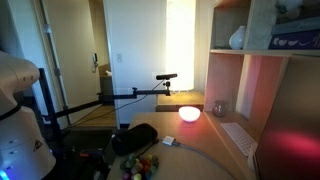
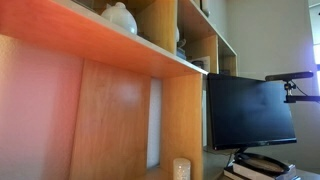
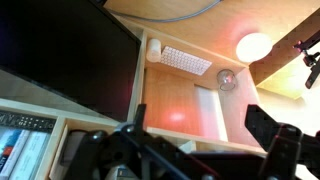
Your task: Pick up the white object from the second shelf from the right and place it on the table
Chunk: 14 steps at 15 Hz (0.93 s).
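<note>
Wooden shelving unit (image 2: 110, 110) is seen rising over the pale worktop (image 1: 205, 135). A dark monitor (image 2: 250, 110) is set beside it. In wrist view, the claw (image 3: 200, 135) is held above the worktop, jaws spread wide, nothing gripped. The white object (image 1: 237, 38) is seen resting on an upper shelf in both exterior views. A glowing lamp (image 1: 188, 114) is noted on the worktop.

We see the pale wood bench (image 3: 178, 92) carrying a glowing round lamp (image 3: 254, 46). Just beside the lamp sits a clear glass object (image 3: 227, 80). Further from the lamp lies a white keyboard (image 3: 186, 61), and past its far end stands a pale cylinder (image 3: 154, 48). A black monitor (image 3: 70, 60) rises farthest from the lamp, its foot visible to us.
</note>
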Each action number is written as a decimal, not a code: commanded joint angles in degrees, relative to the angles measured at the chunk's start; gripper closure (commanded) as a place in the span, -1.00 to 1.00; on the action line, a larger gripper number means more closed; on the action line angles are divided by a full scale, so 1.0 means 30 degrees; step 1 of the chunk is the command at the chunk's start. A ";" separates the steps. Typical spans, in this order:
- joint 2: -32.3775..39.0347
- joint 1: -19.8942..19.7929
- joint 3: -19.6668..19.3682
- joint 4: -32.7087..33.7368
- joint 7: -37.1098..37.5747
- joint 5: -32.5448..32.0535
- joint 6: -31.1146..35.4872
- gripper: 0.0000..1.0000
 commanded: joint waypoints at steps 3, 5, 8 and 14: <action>0.3084 -0.0158 -0.0038 0.2819 0.0372 0.0867 -0.0389 -1.00; 0.3793 -0.0276 0.0051 0.3417 0.0411 0.0949 -0.0551 -1.00; 0.4596 -0.0440 0.0181 0.4160 0.0504 0.1015 -0.0696 -1.00; 0.4689 -0.0680 0.0318 0.4010 0.0039 0.0939 -0.0286 -1.00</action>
